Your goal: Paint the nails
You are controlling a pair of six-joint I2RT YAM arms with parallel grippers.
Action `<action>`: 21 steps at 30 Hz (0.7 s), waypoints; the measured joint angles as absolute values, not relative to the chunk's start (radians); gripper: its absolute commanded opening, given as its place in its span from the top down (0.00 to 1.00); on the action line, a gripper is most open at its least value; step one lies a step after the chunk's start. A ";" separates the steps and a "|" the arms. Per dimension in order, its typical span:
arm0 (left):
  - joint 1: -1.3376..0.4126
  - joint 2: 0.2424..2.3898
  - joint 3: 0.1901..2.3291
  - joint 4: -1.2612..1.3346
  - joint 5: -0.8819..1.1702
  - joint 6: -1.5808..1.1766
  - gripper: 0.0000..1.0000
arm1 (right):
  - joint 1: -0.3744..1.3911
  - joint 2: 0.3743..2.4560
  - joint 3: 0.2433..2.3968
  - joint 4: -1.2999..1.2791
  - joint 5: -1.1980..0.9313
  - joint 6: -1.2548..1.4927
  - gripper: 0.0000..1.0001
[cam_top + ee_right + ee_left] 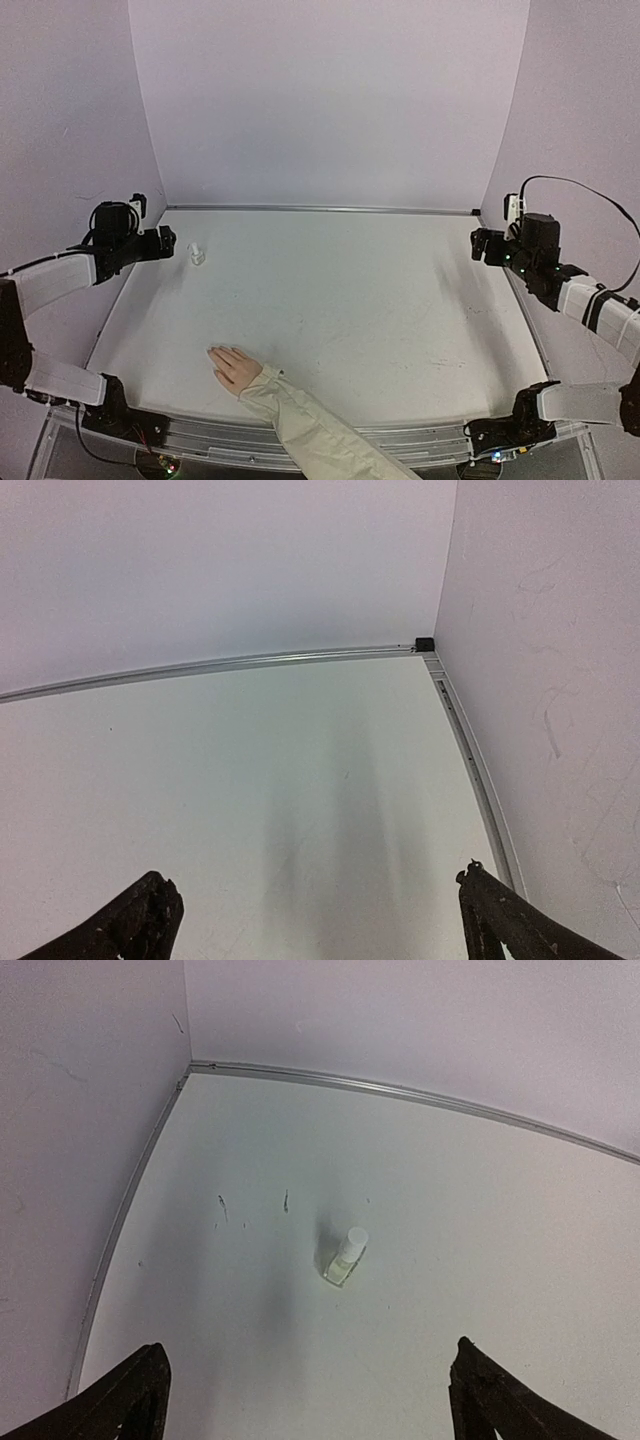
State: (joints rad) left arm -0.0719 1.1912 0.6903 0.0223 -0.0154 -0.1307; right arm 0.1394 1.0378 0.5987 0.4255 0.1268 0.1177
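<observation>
The white surface (350, 300) fills most of what I can see, walled in by pale lilac panels (330, 100) on three sides, with a thin metal strip (320, 208) along the foot of the back one. It is scuffed here and there with small dark marks.

Both arms are raised off to the sides. The left fingers (166, 243) hang over the far left edge, spread wide apart with nothing between them. The right fingers (481, 245) sit over the far right edge, just as wide and just as empty.

A cream sleeve (310, 425) runs in from the near edge, slanting to the left. Out of it comes the pale pink hand (235, 367), lying flat on the near left part of the surface, well apart from both arms.

A small white-capped bottle (346, 1257) stands upright near the far left, just ahead of the left fingers.

The nails (214, 352) are at the tips pointing far-left; they are too small to make out.
</observation>
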 measured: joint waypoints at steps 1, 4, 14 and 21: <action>-0.072 1.229 0.729 -0.009 -0.009 -0.137 0.05 | 0.146 1.047 0.616 0.414 0.133 0.120 0.02; -0.072 1.351 0.862 -0.101 0.007 -0.164 0.09 | 0.162 1.070 0.669 0.380 0.152 0.129 0.02; -0.072 1.829 1.419 -0.430 0.061 -0.219 0.27 | 0.200 1.131 0.834 0.279 0.169 0.152 0.02; -0.088 2.110 1.759 -0.655 0.043 -0.208 0.31 | 0.210 1.141 0.881 0.233 0.165 0.158 0.02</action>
State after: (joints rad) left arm -0.0883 2.1098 1.7588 -0.6552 0.0433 -0.2085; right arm 0.2104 1.1408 0.8810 0.2333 0.1650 0.1581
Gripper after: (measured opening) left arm 0.702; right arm 0.983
